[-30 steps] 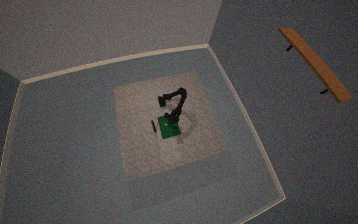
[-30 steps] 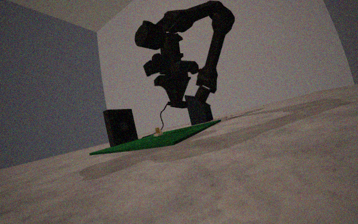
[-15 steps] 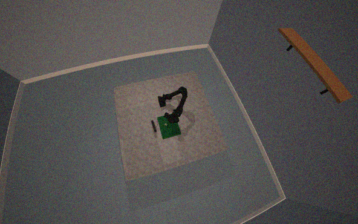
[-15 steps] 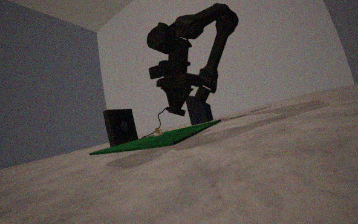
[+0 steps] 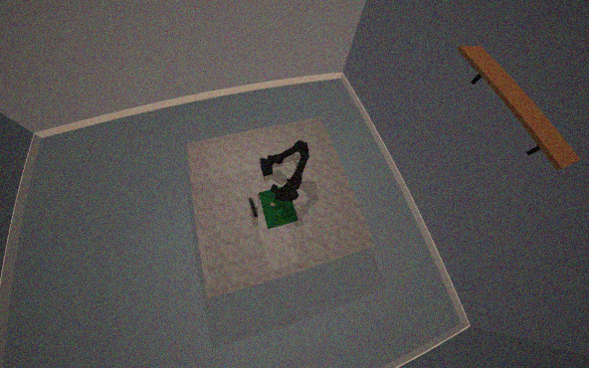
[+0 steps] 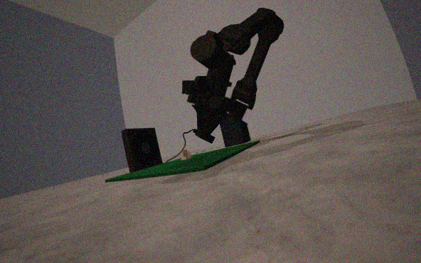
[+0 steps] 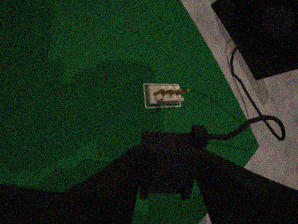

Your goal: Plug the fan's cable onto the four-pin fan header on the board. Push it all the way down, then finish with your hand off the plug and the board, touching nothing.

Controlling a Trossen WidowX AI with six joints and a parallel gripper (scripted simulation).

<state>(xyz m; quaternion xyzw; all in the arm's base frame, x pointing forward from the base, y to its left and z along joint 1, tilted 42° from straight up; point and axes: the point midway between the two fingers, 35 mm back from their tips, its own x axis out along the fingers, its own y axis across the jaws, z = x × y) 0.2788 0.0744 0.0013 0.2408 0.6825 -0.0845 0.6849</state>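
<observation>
My gripper (image 6: 205, 131) (image 7: 167, 154) is shut on the black fan plug (image 6: 204, 136) (image 7: 169, 150), which hangs tilted above the green board (image 5: 281, 216) (image 6: 194, 165) (image 7: 100, 45). The pale four-pin header (image 5: 273, 204) (image 6: 185, 154) (image 7: 162, 95) stands on the board, with its pins showing. In the wrist view it lies just beyond the plug; plug and header are apart. The black cable (image 6: 184, 143) (image 7: 224, 136) runs from the plug's side to the fan. The plug's underside is hidden in the wrist view.
The black fan (image 5: 253, 208) (image 6: 141, 151) (image 7: 260, 40) stands upright beside the board, on the header's side. The cable loops over the board's edge near it. The arm's base stands behind the board in the exterior view. A wooden shelf (image 5: 520, 101) is on the wall.
</observation>
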